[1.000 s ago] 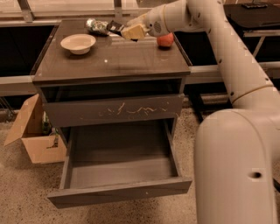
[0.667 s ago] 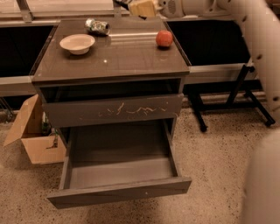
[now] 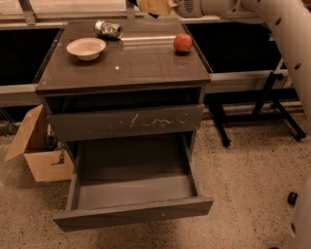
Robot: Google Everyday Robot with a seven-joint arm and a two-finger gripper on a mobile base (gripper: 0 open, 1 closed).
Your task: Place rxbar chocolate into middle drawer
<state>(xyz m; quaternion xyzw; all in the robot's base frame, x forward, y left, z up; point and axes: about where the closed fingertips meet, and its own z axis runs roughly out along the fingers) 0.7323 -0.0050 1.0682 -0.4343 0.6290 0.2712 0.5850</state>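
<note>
My gripper (image 3: 155,6) is at the top edge of the view, lifted above the back of the cabinet top (image 3: 146,63), and partly cut off by the frame. It is shut on the rxbar chocolate (image 3: 150,14), of which only a small dark end shows under the pale fingers. The middle drawer (image 3: 131,215) is pulled wide open low at the front. Its smooth grey inside holds nothing. The gripper is far above and behind the drawer.
On the cabinet top are a white bowl (image 3: 86,47), a crushed silver can (image 3: 108,29) and a red apple (image 3: 182,43). The scratched drawer front (image 3: 126,121) above is shut. A cardboard box (image 3: 39,146) stands at the left and a black stand (image 3: 272,107) at the right.
The gripper has risen from the cabinet top beside the can to the top edge of the view. The dark bar that lay next to the can is gone from the top.
</note>
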